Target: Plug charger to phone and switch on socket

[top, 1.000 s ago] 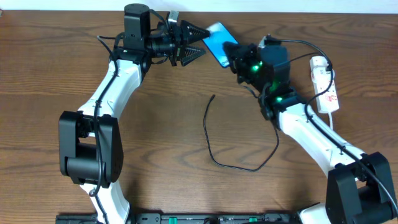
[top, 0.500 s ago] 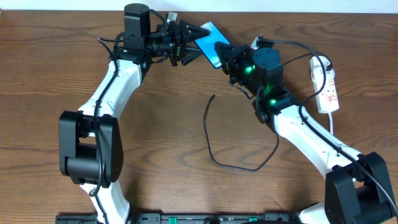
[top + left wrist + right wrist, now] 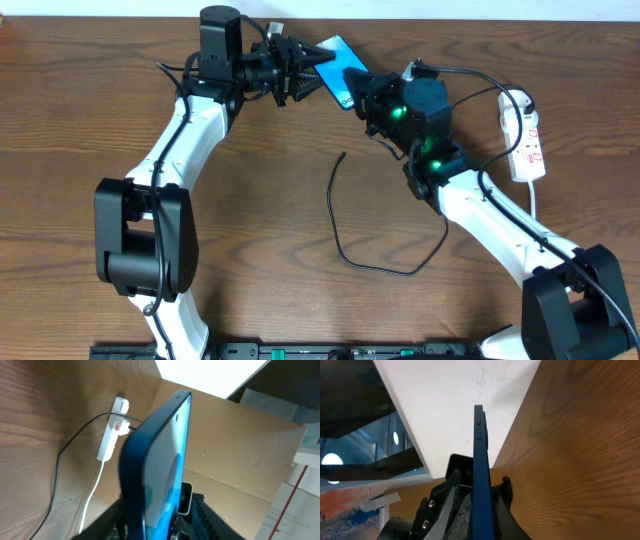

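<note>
The phone, with its blue screen, is held off the table at the back centre, between both grippers. My right gripper is shut on its right end; in the right wrist view the phone stands edge-on between the jaws. My left gripper is open, one finger on each side of the phone's left end, with a small gap on the screen side. The charger lies loose on the table, its tip pointing away. The socket lies at the right.
The socket's white cord and a black cable run by it at the right. A brown board stands at the table's right side and a white wall edge behind its far side. The charger's loop lies between the arm bases.
My right gripper has carried the phone to the left, and its end now sits between my left gripper's fingers. The left arm has stayed in place.
</note>
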Motion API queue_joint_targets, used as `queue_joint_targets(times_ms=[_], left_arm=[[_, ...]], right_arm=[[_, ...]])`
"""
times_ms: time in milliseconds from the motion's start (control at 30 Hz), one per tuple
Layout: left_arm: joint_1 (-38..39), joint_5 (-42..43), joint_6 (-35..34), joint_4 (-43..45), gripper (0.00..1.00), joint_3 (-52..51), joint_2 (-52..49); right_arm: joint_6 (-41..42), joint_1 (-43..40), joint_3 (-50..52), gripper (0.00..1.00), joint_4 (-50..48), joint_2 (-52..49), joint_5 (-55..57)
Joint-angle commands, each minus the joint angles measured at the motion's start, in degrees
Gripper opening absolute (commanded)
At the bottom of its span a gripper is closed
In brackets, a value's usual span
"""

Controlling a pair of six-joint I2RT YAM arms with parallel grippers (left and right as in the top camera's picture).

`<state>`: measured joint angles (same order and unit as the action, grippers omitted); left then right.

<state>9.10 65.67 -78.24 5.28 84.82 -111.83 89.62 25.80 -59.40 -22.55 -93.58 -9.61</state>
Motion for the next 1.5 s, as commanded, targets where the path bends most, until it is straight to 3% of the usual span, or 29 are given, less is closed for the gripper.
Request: queue_joint_targets(times_ms=[0, 367, 567, 767, 933, 1100, 1200, 1467], left_arm=[[-0.1, 1.4, -0.3, 0.2, 0.33, 0.4, 0.9], [-0.1, 5.9, 0.2, 0.2, 0.28, 0.4, 0.9], [-0.1, 5.9, 0.6, 0.5, 0.14, 0.4, 0.9], [-0.1, 6.0, 0.5, 5.4, 0.08, 0.4, 0.9], [-0.2, 5.9, 0.5, 7.1, 0.08, 0.4, 0.9], [-0.1, 6.6, 0.4, 14.3, 0.08, 0.4, 0.9], [-0.2, 7.7, -0.5, 17.9, 0.14, 0.4, 0.9], [-0.2, 8.3, -3.3, 18.4, 0.15, 0.4, 0.9]], right_arm=[[1.1, 1.7, -0.9, 0.02, -0.8, 1.3, 2.0], [2.1, 2.6, -0.9, 0.02, -0.4, 1.3, 3.9], [2.1, 2.8, -0.9, 0.02, 0.9, 1.3, 3.9], [3.5, 2.8, -0.9, 0.02, 1.2, 1.3, 2.8], [3.6, 2.8, -0.9, 0.02, 1.4, 1.3, 2.3], [4.4, 2.8, -0.9, 0.01, 1.3, 1.3, 1.6], [4.7, 2.8, -0.9, 0.01, 1.1, 1.3, 1.2], [4.7, 2.8, -0.9, 0.01, -0.9, 1.3, -1.0]])
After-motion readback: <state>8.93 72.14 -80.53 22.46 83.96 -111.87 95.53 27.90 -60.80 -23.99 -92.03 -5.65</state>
